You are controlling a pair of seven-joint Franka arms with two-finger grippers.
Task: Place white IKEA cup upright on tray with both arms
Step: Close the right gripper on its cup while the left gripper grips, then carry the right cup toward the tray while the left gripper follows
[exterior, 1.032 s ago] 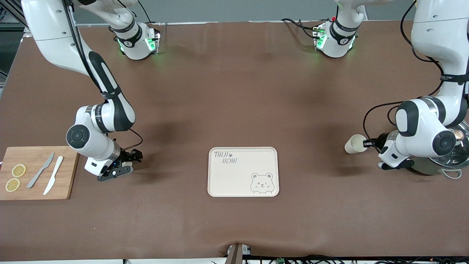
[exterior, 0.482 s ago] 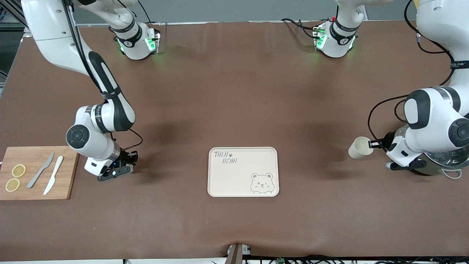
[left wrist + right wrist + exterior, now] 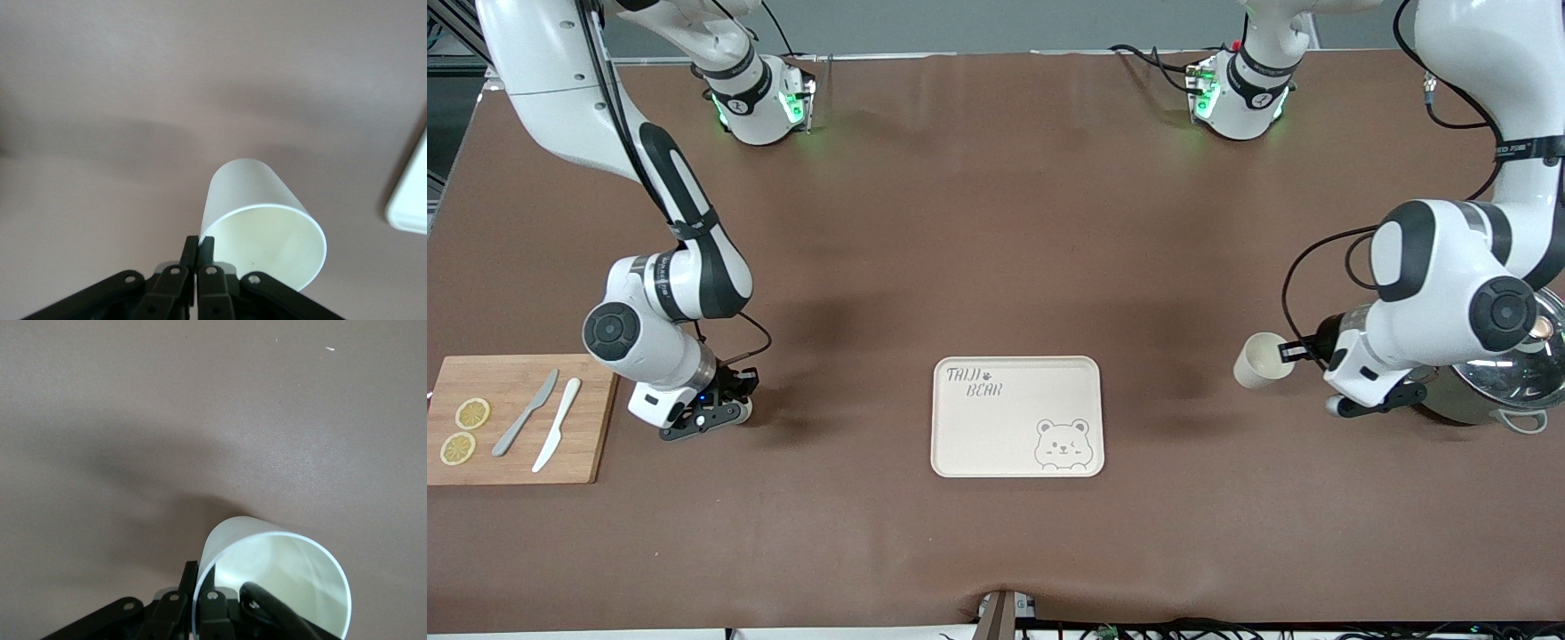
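My left gripper (image 3: 1286, 353) (image 3: 199, 244) is shut on the rim of a white cup (image 3: 1261, 360) (image 3: 248, 200). It holds the cup roughly upright over the table, between the tray (image 3: 996, 437) and the pot. The cream tray with the bear drawing lies flat mid-table with nothing on it; its corner (image 3: 410, 200) shows in the left wrist view. My right gripper (image 3: 739, 386) (image 3: 198, 572) is low over the table beside the cutting board. It is shut on the rim of a second pale cup (image 3: 233, 540), which the hand mostly hides in the front view.
A wooden cutting board (image 3: 591, 427) at the right arm's end carries two knives (image 3: 527, 412) and lemon slices (image 3: 472, 413). A metal pot with a glass lid (image 3: 1507, 378) stands at the left arm's end, under the left arm's wrist.
My right gripper has shut on its cup's rim. The left arm swung slightly away, then carried its cup toward the tray.
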